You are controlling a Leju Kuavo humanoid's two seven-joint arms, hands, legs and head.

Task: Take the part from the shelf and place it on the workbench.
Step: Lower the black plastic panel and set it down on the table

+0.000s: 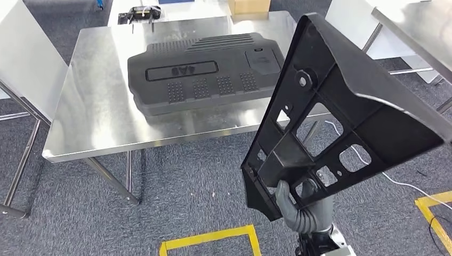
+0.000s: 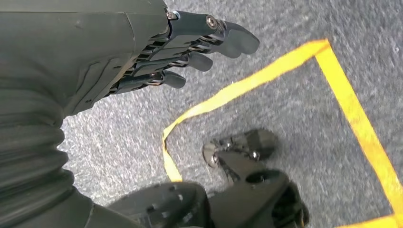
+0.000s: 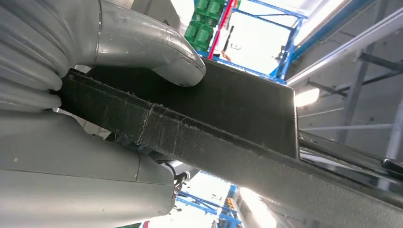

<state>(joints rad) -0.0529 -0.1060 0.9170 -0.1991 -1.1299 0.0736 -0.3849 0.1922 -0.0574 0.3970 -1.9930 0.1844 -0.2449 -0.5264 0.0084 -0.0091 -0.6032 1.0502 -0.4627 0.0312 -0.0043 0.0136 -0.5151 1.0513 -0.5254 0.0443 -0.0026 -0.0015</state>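
1. Right hand [image 1: 298, 205] grips the black part [image 1: 341, 114], lower right of frame, tilted upright
2. Left hand [image 2: 190, 45] hangs, fingers apart, holding nothing
3. Lower the part flat onto bare counter [image 1: 96, 114], beside the black cover [image 1: 205, 72]

A large black cover [image 1: 205, 72] took up the middle and right of the steel counter [image 1: 96, 114], leaving bare metal along the left side and the near edge. The black part [image 1: 341, 114] in the right hand [image 1: 301, 210] stood tilted at the frame's right, hiding the counter's right corner. Small dark items [image 1: 139, 14] lay at the far edge, upper centre.
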